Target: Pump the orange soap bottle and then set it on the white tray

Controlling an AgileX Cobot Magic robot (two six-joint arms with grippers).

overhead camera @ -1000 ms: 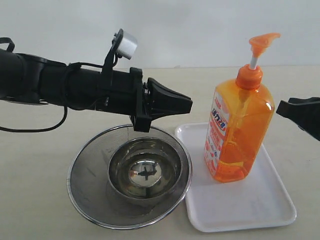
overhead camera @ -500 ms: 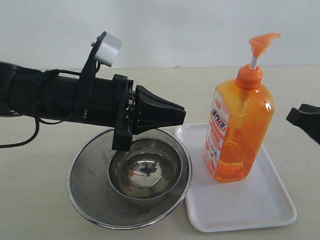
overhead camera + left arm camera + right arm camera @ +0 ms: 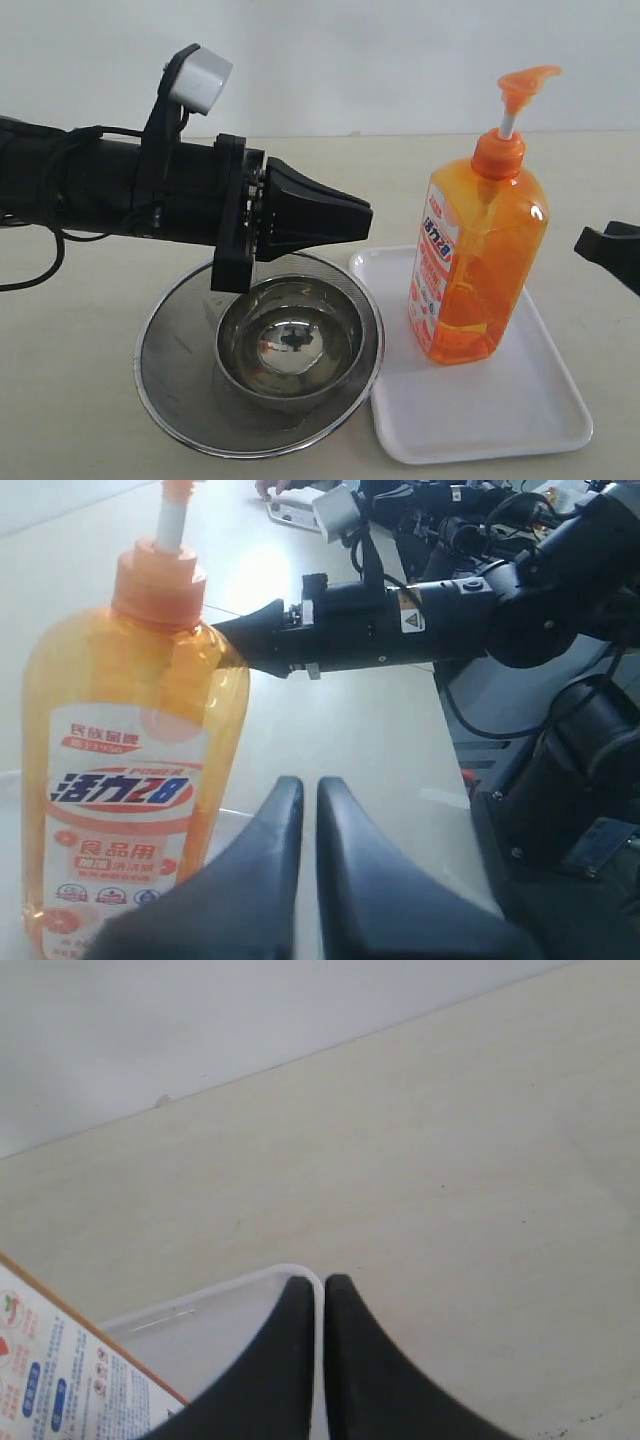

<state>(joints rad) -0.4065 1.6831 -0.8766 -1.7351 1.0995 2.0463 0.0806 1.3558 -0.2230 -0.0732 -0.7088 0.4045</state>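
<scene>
Sitting nearest the camera, the strainer [image 3: 165, 370] holds the bowl [image 3: 290, 345], and the tray [image 3: 480, 420] lies just beside it on the right. None of the three has moved over the last second. The bottle [image 3: 475, 270] stands upright on the tray's back middle part, pump head up, exactly where it was. Above the strainer's far rim the left gripper [image 3: 368, 213] hangs level, jaws pressed together on nothing, its tip pointing at the bottle but apart from it. Since a second ago it has drawn back a little to the left and rolled about its own axis, so its wrist camera [image 3: 198, 80] now sits farther left. At the right edge the right gripper [image 3: 590, 247], jaws closed and empty near the tray's corner, has pulled back, showing less than before.
</scene>
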